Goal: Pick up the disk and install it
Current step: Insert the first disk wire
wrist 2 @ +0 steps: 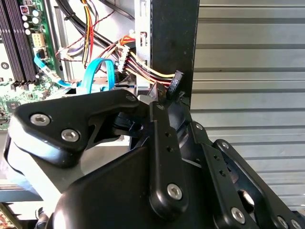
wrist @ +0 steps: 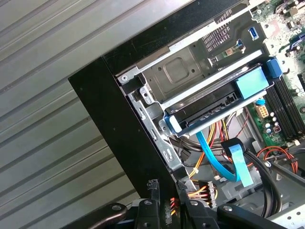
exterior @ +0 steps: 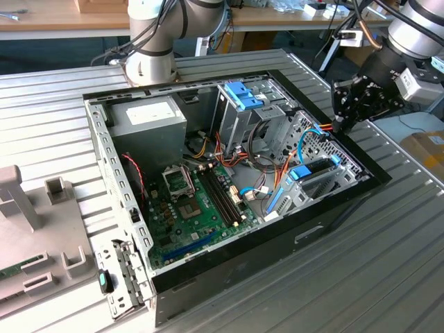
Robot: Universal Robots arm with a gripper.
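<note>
At the case wall (wrist: 119, 124), gripper (exterior: 341, 123) hangs by the cables (wrist: 202, 188); we can't tell its opening or load. Risk: it snags wires or knocks the disk (wrist: 214, 102).

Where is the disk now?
The dark disk in its light-blue carrier sits in the metal drive cage at the exterior view's right, near the black gripper.

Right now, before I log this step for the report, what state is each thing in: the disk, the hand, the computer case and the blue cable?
computer case: lying flat, side open.
disk: lying in the metal drive cage, in its light-blue frame, not held.
hand: beside the computer case's black wall, by the wire bundle, apart from the disk.
blue cable: slack, looping near the disk.
</note>
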